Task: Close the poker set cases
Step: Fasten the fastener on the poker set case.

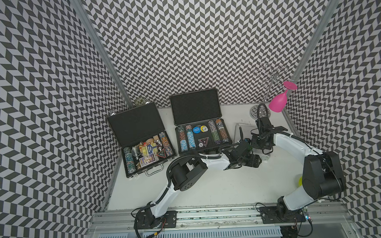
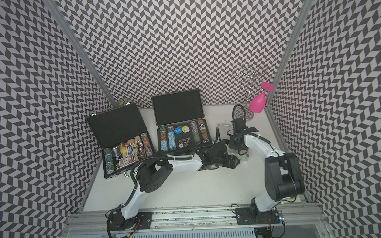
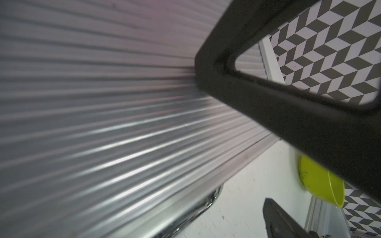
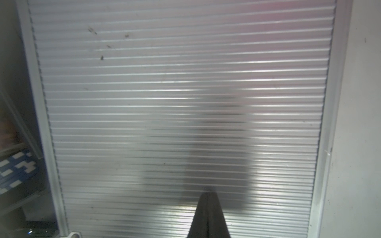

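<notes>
The flat black poker case (image 1: 141,137) (image 2: 121,135) and the ribbed dark grey case (image 1: 198,123) (image 2: 181,122) lie open in both top views, lids raised and chips showing. To their right the silver aluminium case (image 1: 245,129) (image 2: 224,128) has its ribbed lid (image 4: 185,92) down. My right gripper (image 4: 208,194) (image 1: 260,143) is shut, tips touching that lid. My left gripper (image 1: 256,162) stands open at the case's front side. In the left wrist view one of its fingers (image 3: 276,220) stays apart from the chrome handle (image 3: 195,210). Its other finger is hidden.
A pink glass (image 1: 279,100) hangs from a wire rack (image 1: 269,76) at the back right corner. A yellow-green cup (image 3: 317,183) (image 1: 300,181) sits by the right wall. A large black frame-shaped part (image 3: 288,103) crosses the left wrist view. Patterned walls surround the white table (image 1: 221,184).
</notes>
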